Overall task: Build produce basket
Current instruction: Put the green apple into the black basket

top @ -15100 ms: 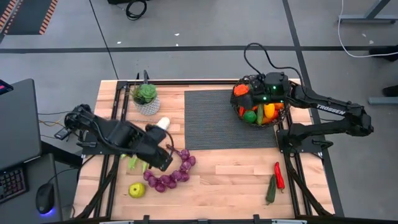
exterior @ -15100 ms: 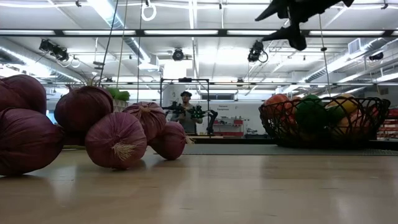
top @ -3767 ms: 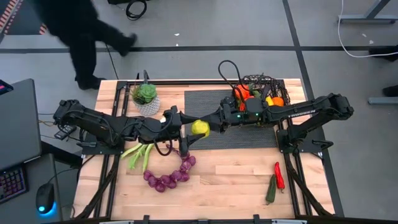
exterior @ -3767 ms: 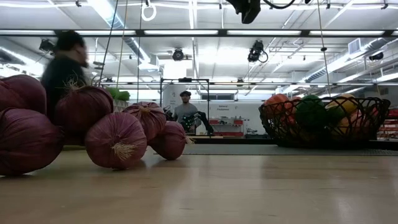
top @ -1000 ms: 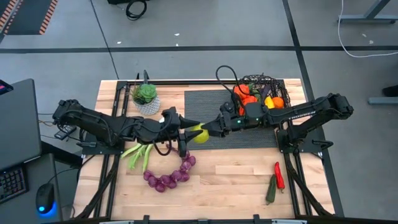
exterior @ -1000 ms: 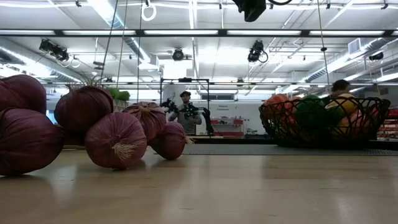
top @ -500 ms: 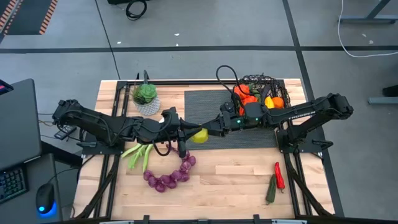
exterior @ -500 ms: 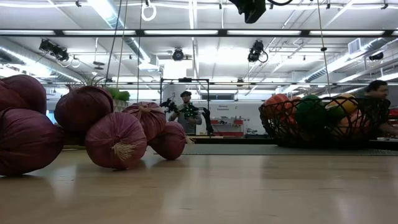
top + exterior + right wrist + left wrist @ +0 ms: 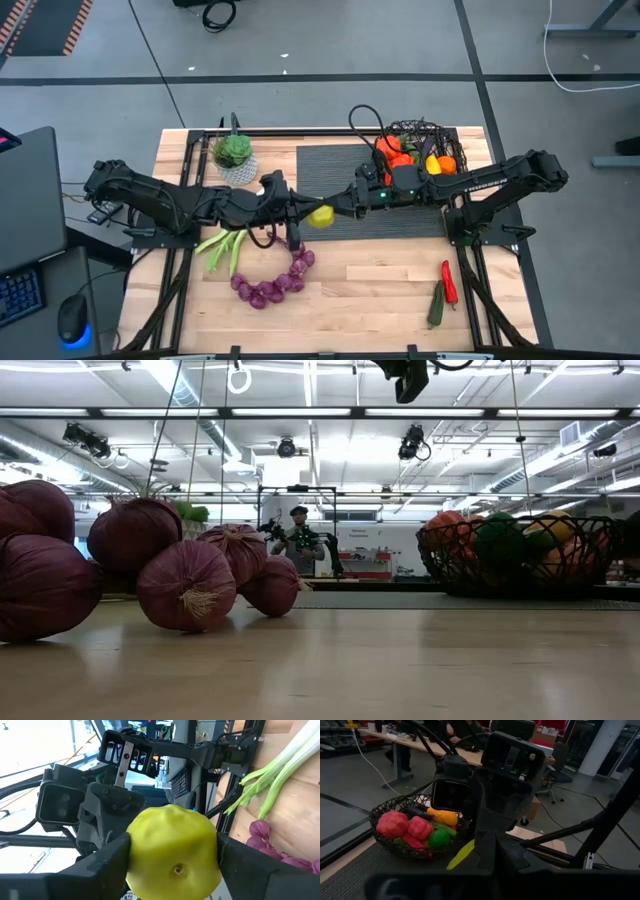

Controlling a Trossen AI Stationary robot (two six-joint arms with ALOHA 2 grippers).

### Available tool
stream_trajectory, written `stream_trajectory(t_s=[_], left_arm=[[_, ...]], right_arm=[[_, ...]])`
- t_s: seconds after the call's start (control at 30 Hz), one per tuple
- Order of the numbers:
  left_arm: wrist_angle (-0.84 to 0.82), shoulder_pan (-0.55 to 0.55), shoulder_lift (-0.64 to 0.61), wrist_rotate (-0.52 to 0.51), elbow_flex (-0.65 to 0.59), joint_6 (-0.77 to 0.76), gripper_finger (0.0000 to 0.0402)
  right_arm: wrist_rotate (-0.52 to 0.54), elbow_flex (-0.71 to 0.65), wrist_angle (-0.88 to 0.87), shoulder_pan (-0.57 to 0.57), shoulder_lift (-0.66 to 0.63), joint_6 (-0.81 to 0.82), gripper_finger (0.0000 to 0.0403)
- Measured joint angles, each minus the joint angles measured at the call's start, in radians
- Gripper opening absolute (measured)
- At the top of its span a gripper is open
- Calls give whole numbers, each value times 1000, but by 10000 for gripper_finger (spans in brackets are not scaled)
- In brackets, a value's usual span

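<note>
From above, two dark arms are meeting over the middle of the wooden table [image 9: 390, 290]. The right gripper [image 9: 333, 211] is clasping a round yellow-green toy apple [image 9: 321, 216] at the front-left corner of a grey woven mat [image 9: 340, 175]; the left gripper [image 9: 297, 212] is touching it, its jaws shut. The round dark wire-mesh basket [image 9: 415, 133] is sitting at the mat's far right corner, holding oranges and peppers.

At table level, purple toy onions [image 9: 185, 585] are lying in front, the basket far right.

The left wrist view is showing the basket beyond the opposite gripper.

The right wrist view is showing the apple pinched at its widest sides. It looks light, stiff and smooth, likely slippery.
</note>
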Motion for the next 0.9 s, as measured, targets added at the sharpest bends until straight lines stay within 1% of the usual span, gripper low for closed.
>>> stream_trajectory(t_s=[0.07,0.2,0.27,0.33,0.47,0.57,0.63,0.73,0.9], left_arm=[[0,4,0,0,0,0,7],[10,14,-2,1,0,5,5],[12,16,-9,6,-1,31,7],[9,22,-19,2,-1,70,17],[-7,31,-60,-33,-3,146,44],[-9,36,-95,-63,-3,188,65],[-2,35,-122,-85,-3,209,77],[-2,34,-153,-88,-3,236,91],[3,28,-188,-90,-3,228,106]], right_arm=[[9,0,0,0,0,0,262],[16,0,3,0,0,-1,262],[18,0,4,0,0,-1,264],[18,1,6,0,0,-1,265],[3,8,37,1,-4,-5,266],[3,9,28,-6,-6,-18,266],[15,7,17,-25,-5,-44,266],[38,7,4,-71,-5,-85,266],[36,6,-71,-182,-5,-199,267]])
